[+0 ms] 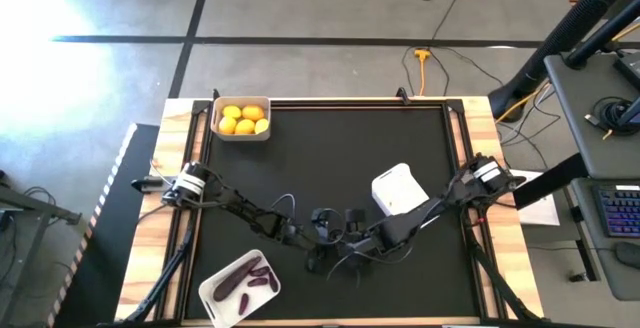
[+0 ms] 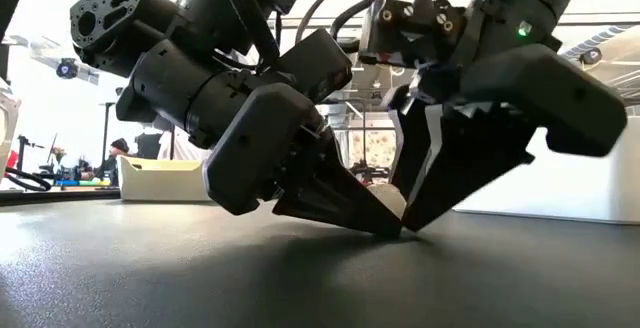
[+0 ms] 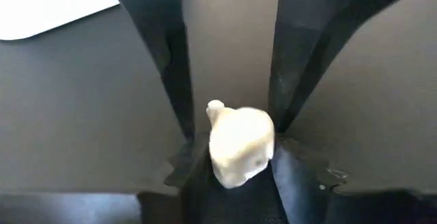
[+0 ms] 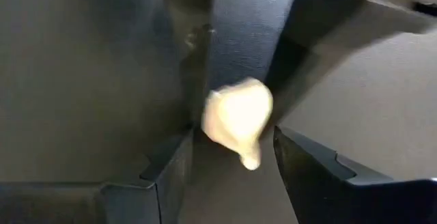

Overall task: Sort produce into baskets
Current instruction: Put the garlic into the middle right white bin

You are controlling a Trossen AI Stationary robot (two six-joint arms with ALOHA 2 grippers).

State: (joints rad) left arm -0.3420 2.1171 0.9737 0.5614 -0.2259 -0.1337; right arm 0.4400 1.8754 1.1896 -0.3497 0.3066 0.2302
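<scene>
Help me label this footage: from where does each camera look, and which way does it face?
High view: overhead, straight down; both dark arms, black table.
Low view: table height, level across; left gripper and right gripper meet.
Left wrist view: past its own fingers at the small white garlic-like bulb.
Right wrist view: past its fingers.
Shared: both wrist views show the bulb.

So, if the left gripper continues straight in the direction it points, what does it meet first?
Probably the small white garlic-like bulb lying between the left gripper's jaws; just beyond it stands the right gripper, though depth is unclear.
</scene>
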